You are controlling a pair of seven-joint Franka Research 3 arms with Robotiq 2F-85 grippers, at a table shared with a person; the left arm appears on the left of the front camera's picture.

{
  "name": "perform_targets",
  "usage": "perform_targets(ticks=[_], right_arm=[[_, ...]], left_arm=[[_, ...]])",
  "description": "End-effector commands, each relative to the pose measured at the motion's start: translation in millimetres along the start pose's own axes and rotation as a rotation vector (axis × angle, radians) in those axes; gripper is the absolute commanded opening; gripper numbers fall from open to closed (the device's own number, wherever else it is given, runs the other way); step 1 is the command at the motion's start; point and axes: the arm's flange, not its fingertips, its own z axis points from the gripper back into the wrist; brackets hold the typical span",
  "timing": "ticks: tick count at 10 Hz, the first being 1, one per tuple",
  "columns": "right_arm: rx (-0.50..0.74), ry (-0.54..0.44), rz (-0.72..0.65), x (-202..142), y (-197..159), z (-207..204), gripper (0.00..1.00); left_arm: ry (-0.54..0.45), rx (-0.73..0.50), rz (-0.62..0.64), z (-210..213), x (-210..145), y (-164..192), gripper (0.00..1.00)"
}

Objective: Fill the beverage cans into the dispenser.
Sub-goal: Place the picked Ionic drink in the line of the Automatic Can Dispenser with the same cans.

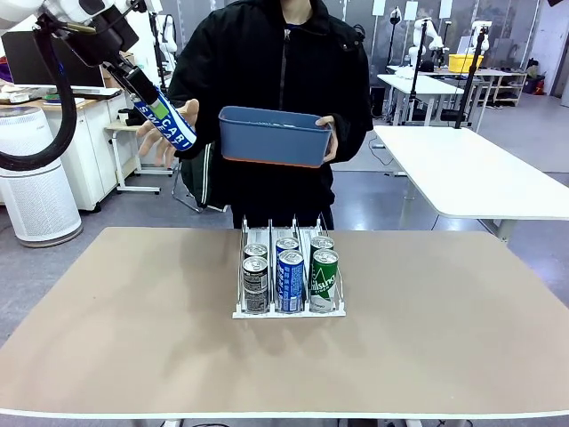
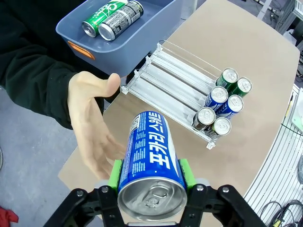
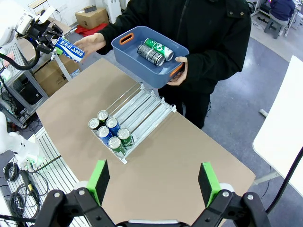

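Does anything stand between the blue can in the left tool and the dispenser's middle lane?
Partly. The person's open hand sits right beside the blue can held by the left tool, and the blue tub hangs near the rear end of the dispenser. The lane behind the loaded cans is bare.

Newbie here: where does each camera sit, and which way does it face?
Front view: fixed on the robot's side of the table, facing the person holding the blue tub; left arm shows, jaws shut on a blue can.
Left wrist view: on the left wrist, looking along its jaws at that can and the person's hand.
Right wrist view: on the right wrist, high up, looking down past open jaws.
Shared: all see the dispenser.
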Motion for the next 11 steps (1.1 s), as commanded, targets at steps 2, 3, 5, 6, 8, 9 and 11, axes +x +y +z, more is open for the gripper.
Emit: perform_targets(ticks=[2,3,5,6,8,9,11], right_arm=[[0.005,-0.006,-0.006,0.7,0.7,-2.0,1.00],[0.005,-0.006,-0.006,0.7,0.7,-2.0,1.00],[0.005,-0.006,-0.006,0.7,0.7,-2.0,1.00],[0.005,-0.006,-0.006,0.7,0.7,-2.0,1.00],[0.005,-0.006,-0.006,0.7,0.7,-2.0,1.00],[0.005,-0.006,-0.006,0.7,0.7,-2.0,1.00],[0.005,-0.006,-0.006,0.7,0.7,-2.0,1.00]], left_arm=[[-0.004,0.003,0.000,2.7,-0.7,-0.3,0.00],[-0.004,0.003,0.000,2.7,-0.7,-0.3,0.00],[-0.004,0.003,0.000,2.7,-0.7,-0.3,0.00],[-0.004,0.003,0.000,2.7,-0.7,-0.3,0.00],[-0.004,0.003,0.000,2.7,-0.7,-0.3,0.00],[-0.004,0.003,0.000,2.7,-0.7,-0.3,0.00],[-0.004,0.003,0.000,2.7,-0.7,-0.3,0.00]])
